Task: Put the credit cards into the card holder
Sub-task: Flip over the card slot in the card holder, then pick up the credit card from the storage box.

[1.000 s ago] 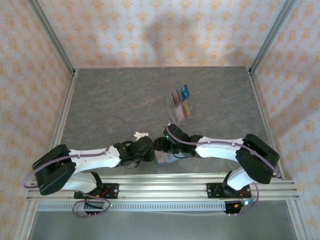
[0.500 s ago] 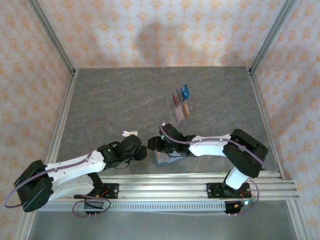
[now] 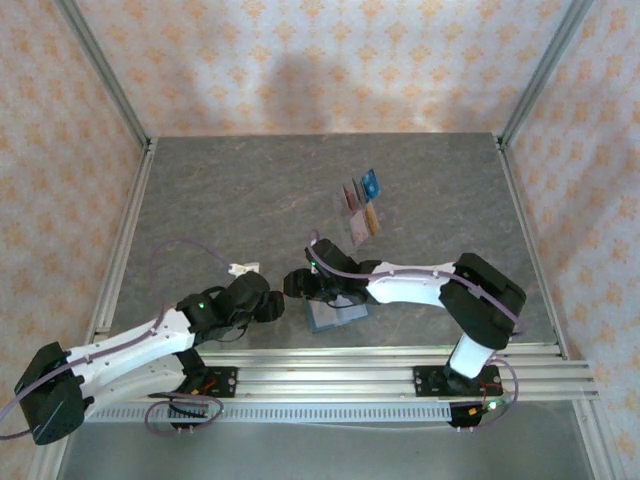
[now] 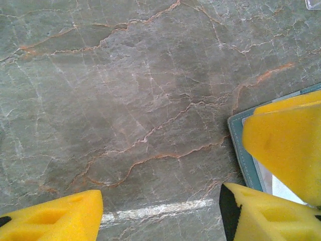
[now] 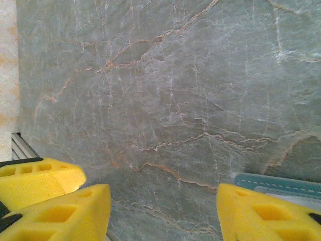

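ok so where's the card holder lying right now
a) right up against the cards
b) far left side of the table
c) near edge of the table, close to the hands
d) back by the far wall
c, the card holder lies at the near edge of the table, the cards well behind it

Grey veined marble tabletop. Clear slotted rack right of tabletop centre. Aluminium rails along tabletop's near edge, orange-patterned wallpaper behind tabletop.

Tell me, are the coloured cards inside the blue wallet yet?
Out. The cards stand together farther back on the table, apart from the wallet at the near edge.
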Robot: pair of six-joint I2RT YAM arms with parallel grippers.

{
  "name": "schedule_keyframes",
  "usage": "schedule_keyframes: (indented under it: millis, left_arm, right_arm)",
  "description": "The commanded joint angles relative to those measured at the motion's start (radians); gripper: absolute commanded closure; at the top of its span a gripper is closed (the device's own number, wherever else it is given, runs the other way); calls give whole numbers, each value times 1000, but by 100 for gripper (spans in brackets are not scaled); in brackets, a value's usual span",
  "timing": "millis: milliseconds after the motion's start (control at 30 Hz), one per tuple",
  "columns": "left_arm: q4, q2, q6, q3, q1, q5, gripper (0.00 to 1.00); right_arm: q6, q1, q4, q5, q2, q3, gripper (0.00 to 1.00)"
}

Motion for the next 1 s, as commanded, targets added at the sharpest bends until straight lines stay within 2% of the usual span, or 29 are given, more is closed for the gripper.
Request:
schedule_keyframes:
  millis: [0, 233, 367, 600, 733, 833, 967]
  left_arm:
    - [32, 6, 26, 2, -5, 22, 33]
    - [73, 54, 67, 32, -7, 65, 24]
    - [113, 158, 92, 84, -18, 86, 24]
    - [177, 373, 119, 207, -65, 77, 26]
    - [192, 466, 127, 254, -77, 64, 28]
    - [177, 516, 134, 276, -80, 36, 29]
    - [180, 547, 140, 278, -82, 21, 31]
  right_arm:
    - [-60, 8, -43, -37, -72, 75, 41]
    - [-109, -80, -162, 52, -198, 12, 42]
    - [-142, -169, -251, 97, -287, -18, 42]
    - [-268, -347, -478, 253, -380, 51, 46]
    - [-334, -424, -554, 339, -337, 138, 51]
    - [-370, -468, -576, 355, -260, 212, 66]
    - [-414, -481, -601, 383, -151, 313, 71]
